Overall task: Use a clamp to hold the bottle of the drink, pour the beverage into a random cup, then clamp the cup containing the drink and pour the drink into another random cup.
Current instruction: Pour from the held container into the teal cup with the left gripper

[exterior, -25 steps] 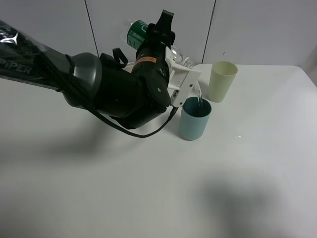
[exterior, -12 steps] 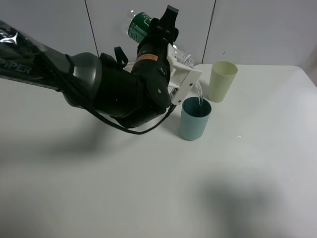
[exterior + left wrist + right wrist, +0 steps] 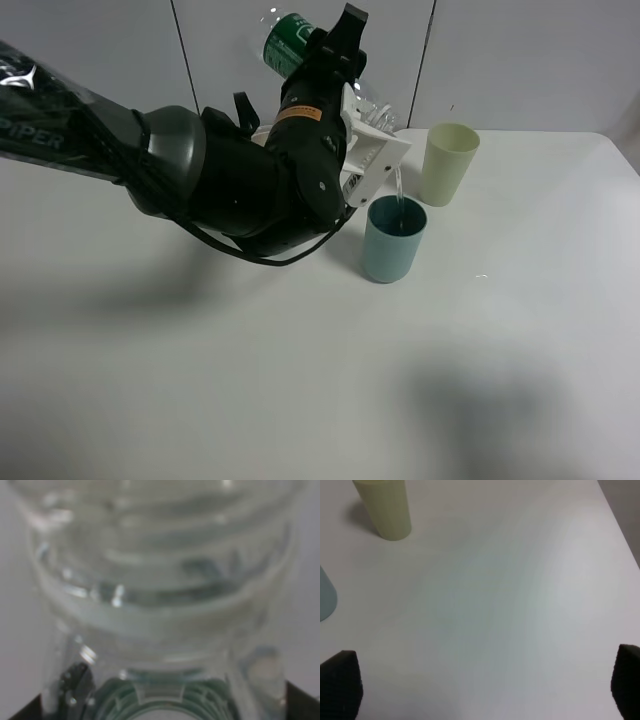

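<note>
Teal tumbler (image 3: pixel 393 245) first: it stands upright on the white tabletop (image 3: pixel 300 380), near the middle of the exterior view, and that is where your pour lands. Your left end effector (image 3: pixel 368 152) has its dark jaws clamped on the clear bottle (image 3: pixel 283 42). The bottle is tipped steeply, its green-labelled base high against the back wall and its open mouth pointing down over the tumbler's rim. A thin thread of clear liquid (image 3: pixel 399 188) falls from the mouth into the tumbler.

From the left wrist camera you see almost nothing but blurred, ribbed clear plastic pressed close to the lens, with a green tint at one edge.

The pale yellow-green cup (image 3: pixel 448 163) stands upright just behind the tumbler, toward the right side of the tabletop, near it but not touching.

Your right end effector (image 3: pixel 482 685) is spread wide and holds nothing. Only its two dark fingertips (image 3: pixel 340 686) show, at opposite corners of its wrist view, above bare tabletop, well apart from both cups.
</note>
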{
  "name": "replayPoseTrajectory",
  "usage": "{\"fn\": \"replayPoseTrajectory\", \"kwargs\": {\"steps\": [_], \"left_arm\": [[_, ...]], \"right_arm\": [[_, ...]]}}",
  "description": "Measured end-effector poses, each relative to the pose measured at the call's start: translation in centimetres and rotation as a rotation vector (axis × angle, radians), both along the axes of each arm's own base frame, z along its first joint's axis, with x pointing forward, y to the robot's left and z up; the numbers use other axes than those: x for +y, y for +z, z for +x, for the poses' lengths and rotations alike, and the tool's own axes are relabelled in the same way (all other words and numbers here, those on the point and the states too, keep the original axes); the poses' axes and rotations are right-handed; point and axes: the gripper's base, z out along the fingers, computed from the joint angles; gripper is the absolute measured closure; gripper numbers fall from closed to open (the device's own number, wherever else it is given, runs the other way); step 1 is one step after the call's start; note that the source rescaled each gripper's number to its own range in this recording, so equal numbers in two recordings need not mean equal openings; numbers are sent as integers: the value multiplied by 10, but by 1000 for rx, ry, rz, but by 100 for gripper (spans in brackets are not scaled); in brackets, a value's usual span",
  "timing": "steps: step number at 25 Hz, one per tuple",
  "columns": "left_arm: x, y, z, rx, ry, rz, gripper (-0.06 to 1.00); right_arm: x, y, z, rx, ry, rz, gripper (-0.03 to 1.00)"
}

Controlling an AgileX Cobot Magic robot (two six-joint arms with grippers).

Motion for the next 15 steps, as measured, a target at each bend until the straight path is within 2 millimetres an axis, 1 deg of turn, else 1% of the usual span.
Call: {"fn": "replayPoseTrajectory", "kwargs": {"steps": [15], "left_arm": [[-7, 8, -1, -97, -69, 47, 86]], "right_arm": [[0, 0, 0, 0, 0, 0, -3]]}}
